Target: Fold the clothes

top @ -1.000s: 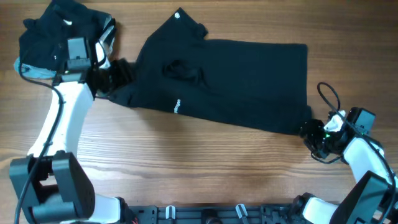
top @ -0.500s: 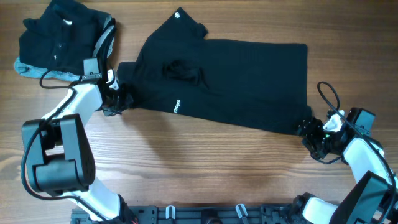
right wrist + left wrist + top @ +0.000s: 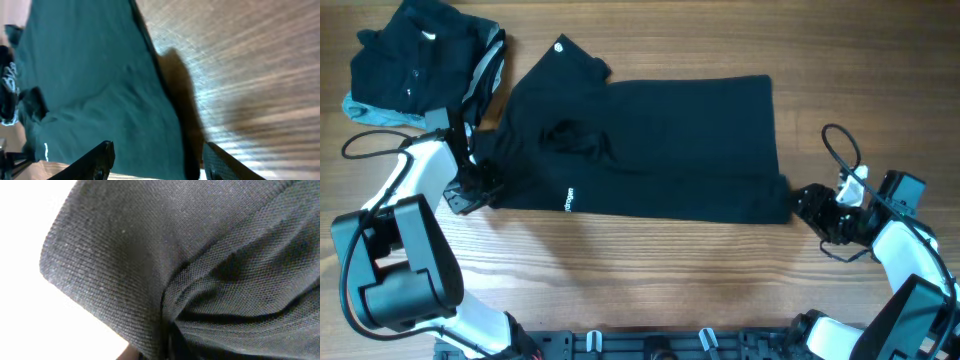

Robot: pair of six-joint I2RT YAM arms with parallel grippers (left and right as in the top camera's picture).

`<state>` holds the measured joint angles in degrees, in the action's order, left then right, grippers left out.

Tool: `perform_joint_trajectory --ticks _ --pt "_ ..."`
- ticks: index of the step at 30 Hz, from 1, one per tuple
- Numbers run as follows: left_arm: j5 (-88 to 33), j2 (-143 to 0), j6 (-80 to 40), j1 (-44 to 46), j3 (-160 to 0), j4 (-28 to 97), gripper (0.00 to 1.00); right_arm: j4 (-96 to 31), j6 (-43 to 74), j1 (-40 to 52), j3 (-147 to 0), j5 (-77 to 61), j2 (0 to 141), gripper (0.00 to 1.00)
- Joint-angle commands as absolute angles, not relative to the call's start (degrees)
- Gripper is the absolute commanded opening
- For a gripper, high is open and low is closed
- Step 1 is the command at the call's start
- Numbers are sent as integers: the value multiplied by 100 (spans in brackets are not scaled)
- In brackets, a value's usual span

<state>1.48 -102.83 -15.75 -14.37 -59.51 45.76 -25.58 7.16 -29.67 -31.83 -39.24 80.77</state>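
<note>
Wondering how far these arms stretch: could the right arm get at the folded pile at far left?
Probably not. The right gripper sits at the right corner of the spread shirt; the folded pile lies at the opposite end, nearer the left gripper.

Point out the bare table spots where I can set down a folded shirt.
Best: the wood strip of table in front of the spread shirt, between the left tool and right tool. Also the far right corner beyond the shirt's right edge. Crowded: far left, where the folded stack sits beside the shirt.
</note>
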Motion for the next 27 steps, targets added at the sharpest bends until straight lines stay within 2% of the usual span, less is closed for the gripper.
perform_joint_trajectory --ticks 1,2,4,5,7,11,12,14,15,16,22,27 --pt "327 -10162 -1584 -1466 -5894 4477 49 -2250 731 -2797 -3183 -4226 8121 65" --pt "69 -10160 -1579 -1466 -5894 4392 55 -2115 908 -2480 -3223 -4169 8121 66" --pt "-235 -10125 -1579 -1466 -5920 4348 56 -2268 1015 -2126 -3422 -3846 8121 68" --pt "-462 -10073 -1579 -1466 -6003 4383 60 -2556 1114 -1885 -3691 -3454 8121 69" --pt "-934 -9863 -1577 -1463 -6250 4510 60 -3295 1229 -1625 -4366 -2720 8121 71" --pt "-2005 -9341 -1518 -1221 -6418 4270 61 -4167 1385 -1592 -5177 -2327 8121 72" --pt "-2152 -9332 -1518 -1041 -6418 4097 56 -4263 1463 -1592 -5234 -2311 8121 72" --pt "-2097 -9520 -1520 -569 -6414 3693 25 -4386 1494 -1592 -5242 -2335 8121 72" --pt "-2082 -9697 -1520 -366 -6414 3503 12 -4425 1494 -1592 -5242 -2335 8121 72" --pt "-1949 -9889 -1564 -217 -6414 3376 4 -4436 1496 -1592 -5240 -2335 8121 72" --pt "-1861 -10844 -1584 187 -6414 2842 4 -4329 1507 -1592 -5240 -2333 8121 72" --pt "-1859 -11566 -1675 714 -6412 1343 4 -4281 1514 -1592 -5240 -2333 8121 72"
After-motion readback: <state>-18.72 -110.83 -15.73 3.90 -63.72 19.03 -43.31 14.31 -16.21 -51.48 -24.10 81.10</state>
